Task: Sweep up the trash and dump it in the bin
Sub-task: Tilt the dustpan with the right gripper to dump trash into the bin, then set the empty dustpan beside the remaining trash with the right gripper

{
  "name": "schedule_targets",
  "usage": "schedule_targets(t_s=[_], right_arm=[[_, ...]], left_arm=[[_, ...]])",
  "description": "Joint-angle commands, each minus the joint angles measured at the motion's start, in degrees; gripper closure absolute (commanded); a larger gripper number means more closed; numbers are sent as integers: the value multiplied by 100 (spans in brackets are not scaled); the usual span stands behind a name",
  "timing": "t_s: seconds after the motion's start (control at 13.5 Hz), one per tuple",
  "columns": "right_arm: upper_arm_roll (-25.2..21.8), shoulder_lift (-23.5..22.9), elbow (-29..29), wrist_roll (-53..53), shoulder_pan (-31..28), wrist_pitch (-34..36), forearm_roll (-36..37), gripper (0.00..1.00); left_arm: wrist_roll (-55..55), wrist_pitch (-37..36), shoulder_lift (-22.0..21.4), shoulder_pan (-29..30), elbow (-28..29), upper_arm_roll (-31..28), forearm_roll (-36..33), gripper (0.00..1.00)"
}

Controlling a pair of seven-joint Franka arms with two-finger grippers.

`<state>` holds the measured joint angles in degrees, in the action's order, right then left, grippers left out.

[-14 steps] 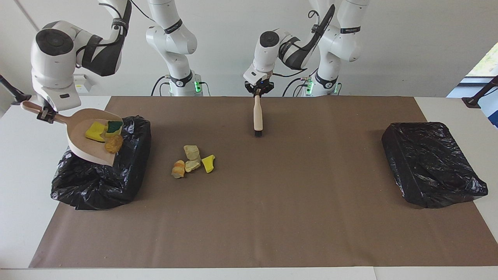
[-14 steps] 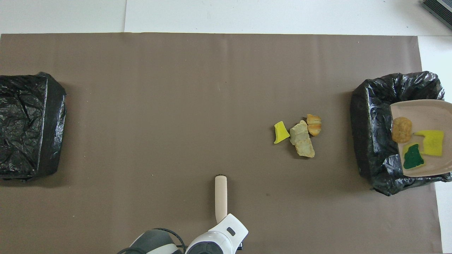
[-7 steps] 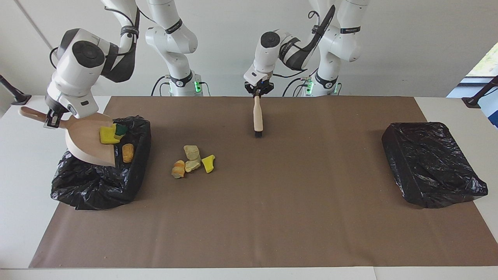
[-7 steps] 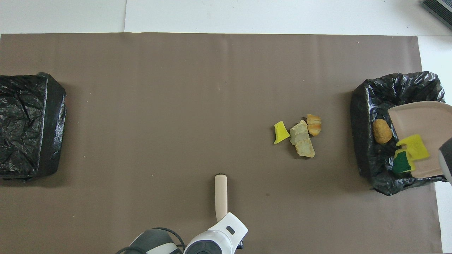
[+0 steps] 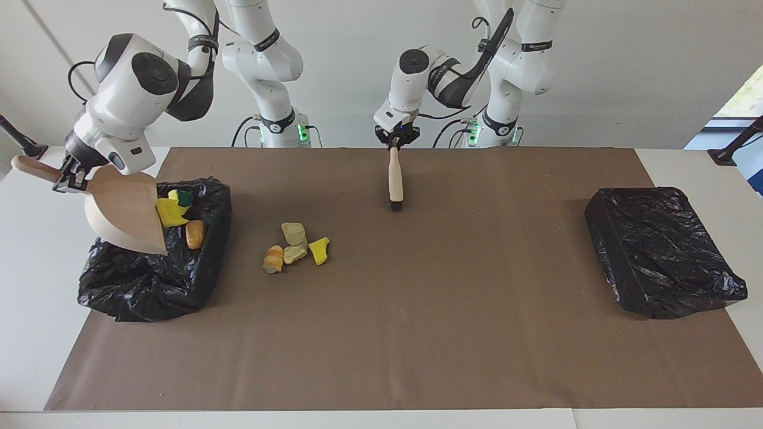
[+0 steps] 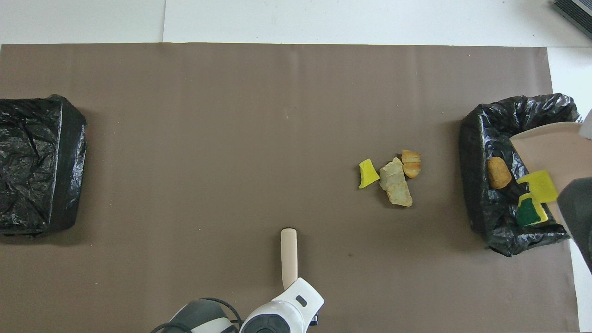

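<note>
**Dustpan tipped over bin, brush parked**

Facing view: right gripper (image 5: 67,177) is up over the table edge by the bin (image 5: 156,280) at the right arm's end; fingers closed on the dustpan (image 5: 122,215) handle. Pan is tilted steeply, mouth down into the bin. Yellow sponge piece (image 5: 168,213) and green-topped sponge (image 5: 183,196) sit at the pan's lip, well apart from the fingers. Orange-brown chunk (image 5: 194,233) lies in the bin. Loose trash pile (image 5: 295,247) rests on the brown mat (image 5: 417,328), beside the bin toward the table's middle. Left gripper (image 5: 394,141) is over the mat's edge nearest the robots, with the brush (image 5: 394,182) handle between its fingers; how tight the grip is, can't tell. Second bin (image 5: 661,250) sits at the left arm's end.

Overhead view: right gripper not visible; dark arm part covers a corner of the pan (image 6: 552,148), which is cut off by the frame edge. Sponges (image 6: 536,185) hang at the lip over the bin (image 6: 481,185). Left arm's wrist hides the brush (image 6: 289,254) top, fingers hidden. Pile (image 6: 393,178) is clear of both.
</note>
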<state>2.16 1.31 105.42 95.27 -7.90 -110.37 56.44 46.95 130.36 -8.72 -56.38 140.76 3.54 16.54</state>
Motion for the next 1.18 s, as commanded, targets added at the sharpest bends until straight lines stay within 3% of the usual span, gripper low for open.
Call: schedule_targets(t_s=[0.0,0.22,0.44,0.67,0.96,1.11], right_arm=[[65,211,-74,98,253,304,131,100],[101,220,-311,-253,832,945,87,100],[135,255,-382,-762,1369,1517,-53,100],[162,264,-339,-1412,1344,1545,-981,100],[171,299,-259,-2694,1388,1632,-2151,100],[250,343,-215,-3458,1423,1668,-2784,100]], left_arm=[[-247,34,19,56,23,-46,17,0],[-326,34,221,424,-275,-46,-491,0],[-860,25,485,1117,-960,-55,-1098,0],[-1826,-106,600,1987,-1637,-64,-1126,0],[-3241,-1326,626,3113,-2902,-64,-1126,0],[-3726,-1547,626,3561,-3316,-64,-1135,0]])
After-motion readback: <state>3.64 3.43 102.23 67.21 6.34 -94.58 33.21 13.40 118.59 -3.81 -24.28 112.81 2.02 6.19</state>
